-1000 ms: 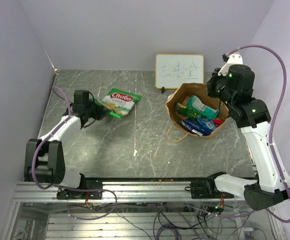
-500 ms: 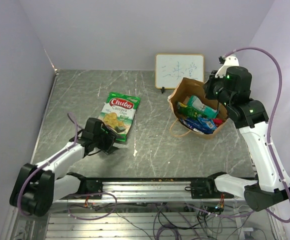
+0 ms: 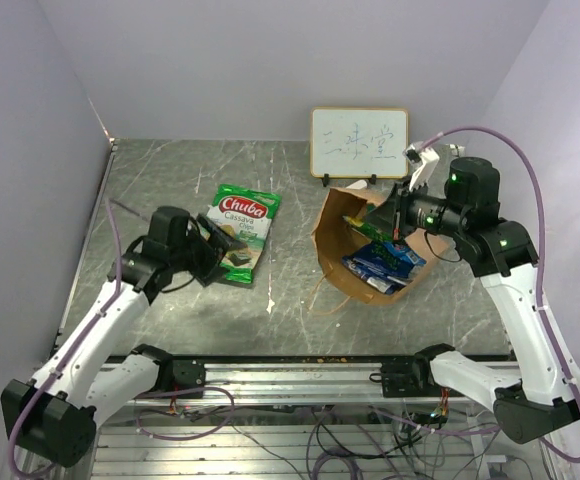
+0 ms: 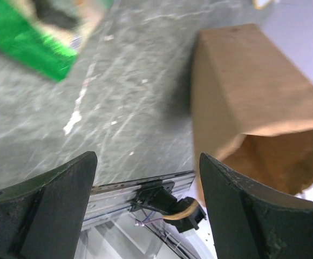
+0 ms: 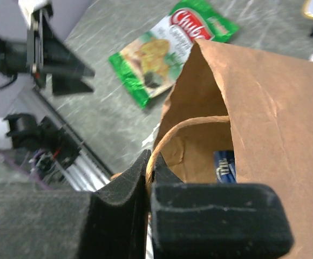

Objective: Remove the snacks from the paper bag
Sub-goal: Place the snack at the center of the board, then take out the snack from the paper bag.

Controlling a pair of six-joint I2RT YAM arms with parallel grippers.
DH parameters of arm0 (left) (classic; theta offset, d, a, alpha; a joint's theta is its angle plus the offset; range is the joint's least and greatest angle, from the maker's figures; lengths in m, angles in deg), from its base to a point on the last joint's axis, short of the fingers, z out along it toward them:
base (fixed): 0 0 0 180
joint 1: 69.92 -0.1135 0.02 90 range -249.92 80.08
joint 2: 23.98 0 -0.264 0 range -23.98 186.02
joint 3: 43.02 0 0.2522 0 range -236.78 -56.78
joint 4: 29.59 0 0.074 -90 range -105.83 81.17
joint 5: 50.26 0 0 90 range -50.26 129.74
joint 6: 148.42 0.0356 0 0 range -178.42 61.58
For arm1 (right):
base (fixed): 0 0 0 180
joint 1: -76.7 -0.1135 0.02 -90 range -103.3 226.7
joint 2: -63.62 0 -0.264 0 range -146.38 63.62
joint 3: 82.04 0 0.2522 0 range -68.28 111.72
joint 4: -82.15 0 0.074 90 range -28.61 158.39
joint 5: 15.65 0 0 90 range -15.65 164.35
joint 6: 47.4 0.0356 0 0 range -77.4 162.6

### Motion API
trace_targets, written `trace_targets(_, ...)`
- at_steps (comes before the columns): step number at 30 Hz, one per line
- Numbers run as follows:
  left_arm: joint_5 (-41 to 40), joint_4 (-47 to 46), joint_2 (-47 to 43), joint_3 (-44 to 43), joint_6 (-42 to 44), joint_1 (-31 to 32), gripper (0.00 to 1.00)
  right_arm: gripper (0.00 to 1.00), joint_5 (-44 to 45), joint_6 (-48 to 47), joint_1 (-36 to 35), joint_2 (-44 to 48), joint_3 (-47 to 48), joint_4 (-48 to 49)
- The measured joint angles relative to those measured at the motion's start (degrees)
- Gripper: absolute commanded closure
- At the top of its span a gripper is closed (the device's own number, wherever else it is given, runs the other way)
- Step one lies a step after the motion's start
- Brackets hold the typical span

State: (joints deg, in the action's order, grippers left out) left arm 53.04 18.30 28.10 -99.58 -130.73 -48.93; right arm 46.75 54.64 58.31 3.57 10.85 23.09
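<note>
The left gripper (image 3: 216, 258) hovers open just beside the green packet (image 3: 242, 222), which lies out on the table (image 3: 170, 170). The right gripper (image 3: 394, 214) is clamped on the thin handle (image 5: 174, 134) of the paper bag (image 3: 332, 245), which leans with blue snacks (image 3: 380, 262) inside. That handle could tear, or the bag could tip and spill. The green packet reads "Chuba Cassava"; the whiteboard (image 3: 359, 142) handwriting is unclear.

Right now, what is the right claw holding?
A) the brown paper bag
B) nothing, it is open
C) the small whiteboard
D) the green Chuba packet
A: in the right wrist view, the right claw is shut on the thin handle of the paper bag; the green Chuba packet lies outside the bag, untouched.
</note>
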Motion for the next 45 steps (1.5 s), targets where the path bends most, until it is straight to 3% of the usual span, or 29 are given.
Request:
trace_targets(5, -0.39, -1.62, 5.49, -13.57, 6.43, 3.56, 0.16, 1.0, -6.32, 0.02, -0.02, 0.33, -0.87, -0.46)
trace_targets(9, -3.48, -5.57, 9.86, -20.55, 11.17, 14.82, 0.21, 1.0, -7.41, 0.42, -0.02, 0.35, -0.87, -0.39)
trace_targets(15, -10.01, -10.49, 16.04, -22.43, 15.06, 33.75, 0.26, 1.0, -5.7, 1.14, -0.02, 0.35, -0.7, -0.39)
trace_targets(19, -14.27, -13.31, 19.41, -24.13, 18.91, 38.69, 0.38, 1.0, -2.01, 2.56, -0.02, 0.28, -0.07, -0.22)
trace_targets(22, -17.51, -17.31, 20.59, -23.41, 18.91, 40.57, 0.41, 1.0, 0.94, 4.07, -0.02, -0.02, 0.68, 0.22)
trace_targets(36, -37.97, -31.87, 41.48, -22.49, -0.17, 50.27, 0.5, 1.0, 9.7, 5.2, -0.02, -1.42, 5.4, -0.79)
trace_targets(45, -46.56, -26.01, 54.55, -36.89, -14.45, 52.15, 0.57, 1.0, 9.42, 4.39, -0.02, -2.08, 6.69, -1.36)
